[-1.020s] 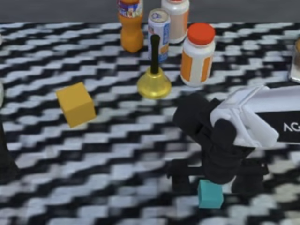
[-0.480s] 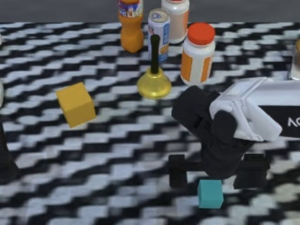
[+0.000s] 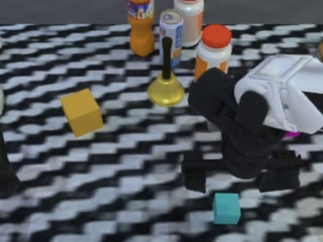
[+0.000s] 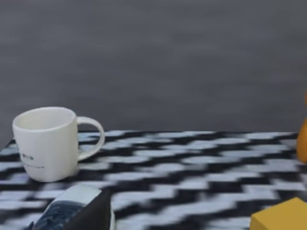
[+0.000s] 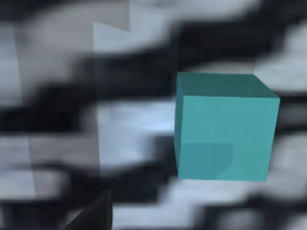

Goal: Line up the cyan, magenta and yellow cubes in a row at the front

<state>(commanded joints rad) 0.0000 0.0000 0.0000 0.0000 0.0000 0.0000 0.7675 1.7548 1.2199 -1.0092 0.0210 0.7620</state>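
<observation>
**Desk:** Where do you have the cubes?

**Me:** The cyan cube (image 3: 226,208) sits on the table (image 3: 126,166) close to the front edge, right of the middle. My right hand (image 3: 241,176) hangs above it, a little toward the back, with its two fingers (image 3: 194,177) spread wide, one to each side and neither touching the cube. In the right wrist view the cube (image 5: 225,127) lies flat on the zigzag cloth, alone.

**Desk:** And the yellow one?

**Me:** The yellow cube (image 3: 82,112) rests in the left half of the table, about midway between front and back, turned at a slight angle to the edges. A corner of it (image 4: 280,215) shows in the left wrist view.

**Desk:** Magenta?

**Me:** Only a sliver of the magenta cube (image 3: 291,134) peeks out under my right arm near the right edge; the rest is hidden.

**Desk:** Left arm?

**Me:** It is parked at the left edge, and I cannot tell whether that hand is spread or pressed together. Its camera shows a white mug (image 4: 48,143) on the table.

**Desk:** Anything else back there?

**Me:** A golden bell (image 3: 165,88) stands behind the middle, with orange-labelled bottles (image 3: 214,55) along the back edge.
</observation>
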